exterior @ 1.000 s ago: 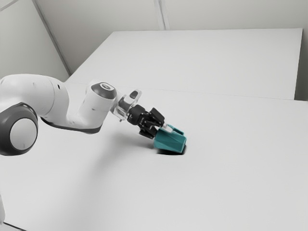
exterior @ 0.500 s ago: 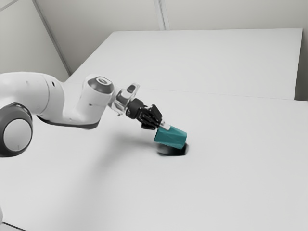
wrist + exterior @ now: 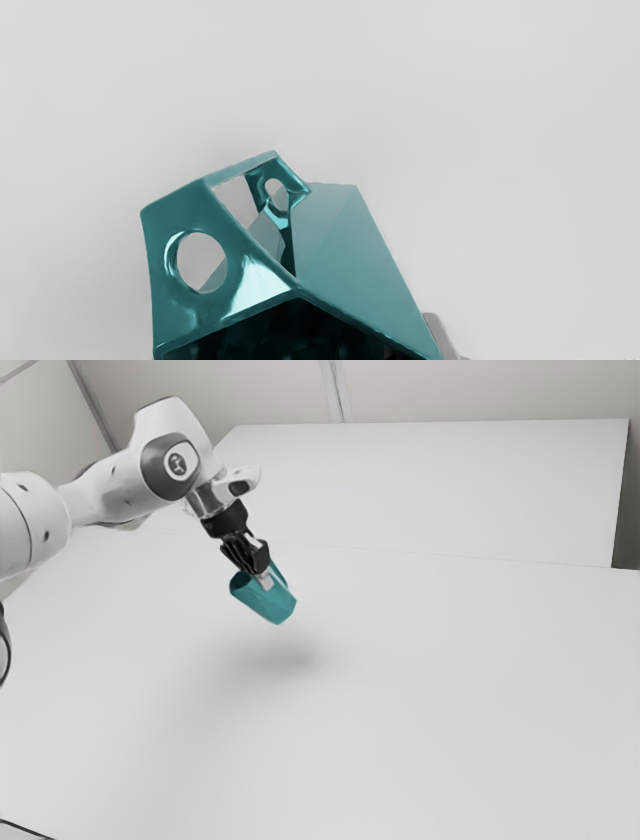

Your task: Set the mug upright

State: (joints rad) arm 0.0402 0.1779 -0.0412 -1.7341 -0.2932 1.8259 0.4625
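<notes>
The big pale desk [image 3: 430,710] lies under everything. Over it my arm [image 3: 165,460] reaches out, its end slanting down toward the exterior view's right. The teal mug [image 3: 264,603] is up in the air, tipped, with its open end higher than its bottom. My claw [image 3: 261,574] pinches its side. I think I'm at the turning part: next, point its bottom straight down, then lower it gently.

the arm [image 3: 110,488] is bent, its hand [image 3: 264,579] slanting downward with fingers [image 3: 441,334] clamped.
</notes>
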